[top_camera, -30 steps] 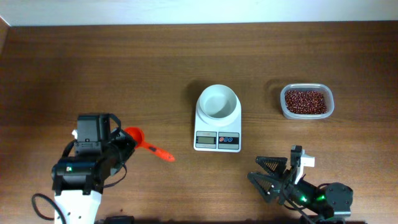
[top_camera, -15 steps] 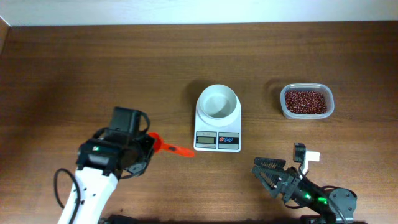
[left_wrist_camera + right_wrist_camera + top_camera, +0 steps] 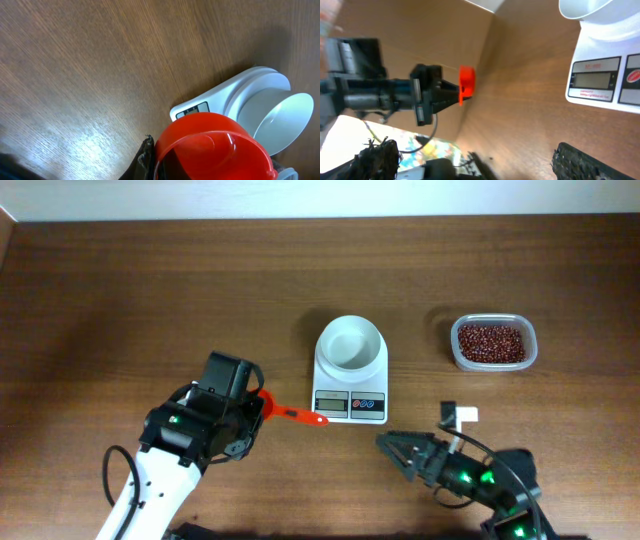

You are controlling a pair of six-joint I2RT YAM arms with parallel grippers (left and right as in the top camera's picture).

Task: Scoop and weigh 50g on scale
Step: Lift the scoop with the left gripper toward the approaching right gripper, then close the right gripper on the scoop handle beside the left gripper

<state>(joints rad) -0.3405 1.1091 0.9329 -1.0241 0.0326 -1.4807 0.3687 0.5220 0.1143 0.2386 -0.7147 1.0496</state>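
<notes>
Status at this point: early; pick-up is done and, by my reading, no scooping has begun. My left gripper [image 3: 257,407] is clamped tight on the orange plastic measuring scoop [image 3: 292,415]. The grip appears to fall at the cup end, since the left wrist view is filled with the orange cup right at my fingers. I see no beans in it, though that angle does not show its inside clearly. My right gripper [image 3: 398,452] is spread wide and holds nothing, over the brown wooden table [image 3: 150,280] near the scale's front right corner. The small white digital kitchen scale [image 3: 350,372] sits mid-table, its round white bowl top [image 3: 350,343] bare inside; the display digits are too small to read. The small dark reddish-brown beans [image 3: 491,343] all lie heaped in the clear rectangular plastic tub [image 3: 534,348], to the right of the scale and apart from it. Left to do, as I judge: carry the scoop to the tub, load it, tip into the bowl, then add or trim until the reading is right. Orientation: the scale's long axis runs far to near, bowl at the far end, display and buttons facing my side. The scoop's long axis lies nearly left to right, slightly slanted, its free handle tip pointing right at the scale's front left corner and very close to it; I cannot tell from above whether they touch
</notes>
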